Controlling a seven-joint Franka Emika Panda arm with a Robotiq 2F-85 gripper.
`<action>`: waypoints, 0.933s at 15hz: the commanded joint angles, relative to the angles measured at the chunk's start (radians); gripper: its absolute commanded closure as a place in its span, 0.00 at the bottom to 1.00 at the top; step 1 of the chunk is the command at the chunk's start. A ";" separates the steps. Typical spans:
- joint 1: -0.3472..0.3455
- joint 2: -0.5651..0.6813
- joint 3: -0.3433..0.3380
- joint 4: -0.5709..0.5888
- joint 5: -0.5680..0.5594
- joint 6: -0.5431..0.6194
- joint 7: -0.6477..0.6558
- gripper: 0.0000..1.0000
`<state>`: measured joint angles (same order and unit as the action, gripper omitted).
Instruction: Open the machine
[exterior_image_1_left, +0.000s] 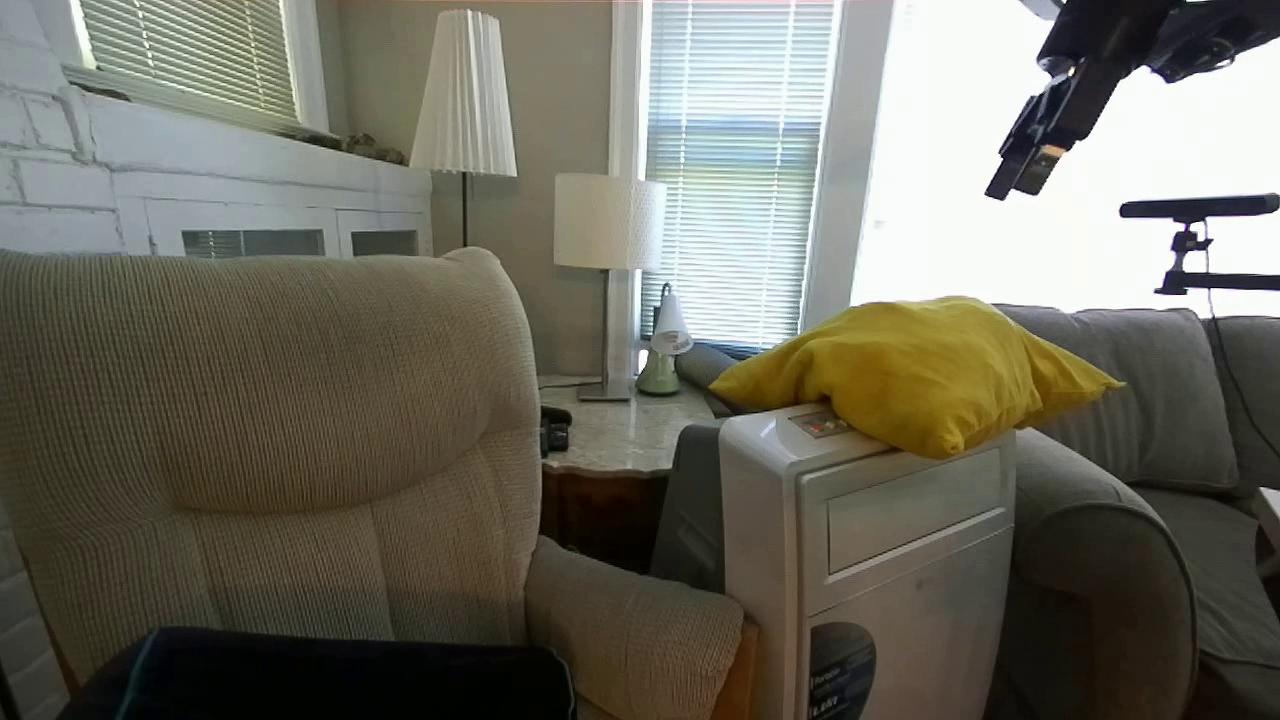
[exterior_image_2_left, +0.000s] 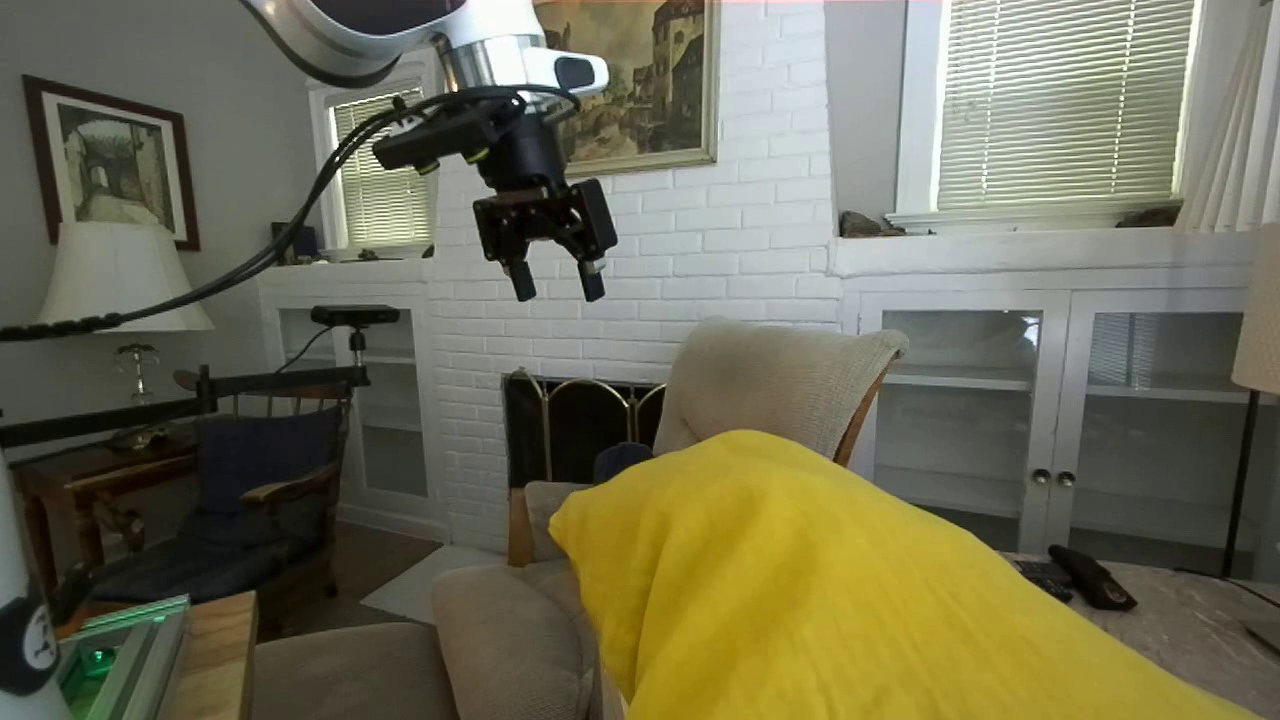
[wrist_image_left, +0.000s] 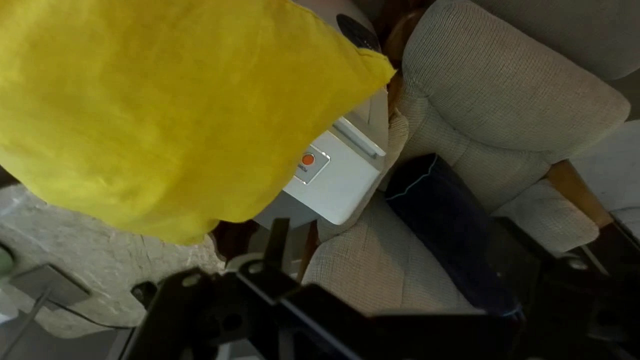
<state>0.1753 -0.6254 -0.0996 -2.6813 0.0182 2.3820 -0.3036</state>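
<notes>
I read this as the approach: nothing looks opened yet, and my claw (exterior_image_2_left: 558, 287) hangs in free air, fingers (exterior_image_2_left: 593, 283) well apart with nothing between them. The machine (exterior_image_1_left: 890, 600) stands upright between the beige armchair (exterior_image_1_left: 330, 400) and the grey sofa (exterior_image_1_left: 1095, 530), its vent flap (exterior_image_1_left: 915, 515) apparently closed. A yellow cushion (exterior_image_1_left: 915, 370) lies across its top, spreading beyond the edge and leaving only part of the control panel (exterior_image_1_left: 820, 425) showing; in the wrist view I make out an orange button (wrist_image_left: 308, 159) just beside the cushion. My next move, I judge, is to bring the claw down to the front and catch the flap's edge with a fingertip; the cushion may need lifting off first, since something that soft could slide or sag into my way.

The machine's foot is out of frame, so I can't tell what it stands on. Near it, a marbled tabletop (exterior_image_1_left: 640, 435) carries a drum-shaded lamp (exterior_image_1_left: 608, 222) and a small green lamp (exterior_image_1_left: 659, 376). Across the room there's a white brick wall (exterior_image_2_left: 770, 230) beside glass-fronted cabinets (exterior_image_2_left: 960, 435), and in an exterior view the claw shows against a glare (exterior_image_1_left: 1040, 240) I take for a window, so I'd lean on the wrist view for the descent
</notes>
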 joint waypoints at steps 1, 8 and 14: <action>0.044 0.044 0.013 0.020 -0.007 0.068 -0.114 0.00; 0.084 0.060 0.051 0.005 -0.042 0.140 -0.198 0.00; 0.081 0.061 0.046 0.005 -0.041 0.140 -0.198 0.00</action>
<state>0.2549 -0.5636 -0.0522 -2.6784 -0.0211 2.5258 -0.5035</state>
